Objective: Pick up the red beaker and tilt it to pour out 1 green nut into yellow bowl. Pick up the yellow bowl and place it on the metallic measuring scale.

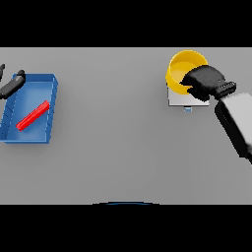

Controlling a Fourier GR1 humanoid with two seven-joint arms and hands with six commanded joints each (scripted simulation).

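The fingers (188, 84) of the right hand (204, 82) are curled over the near right rim of the yellow bowl (184, 66), pinching its wall, with the palm lying over the bowl's right side. The bowl sits on the metal scale (178, 99), a pale square plate showing under and in front of it, near the far right corner of the counter (123, 147); whether the bowl rests fully on the plate or is held a little above it cannot be told from this view. No green nut can be made out inside the bowl, since the hand hides part of it. The bowl looks light, stiff and smooth, so a pinch on the rim should carry it, though a smooth wall may slip or tip if the grip loosens unevenly; letting go is best done straight and gently. Judged from this, the placing step looks nearly done. Near the left edge of the counter lies a blue tray (49, 93) with a red bar-like thing (32, 115) lying slantwise in it. The left hand (11, 84) shows at the tray's far left corner; whether its fingers are spread or closed cannot be told.
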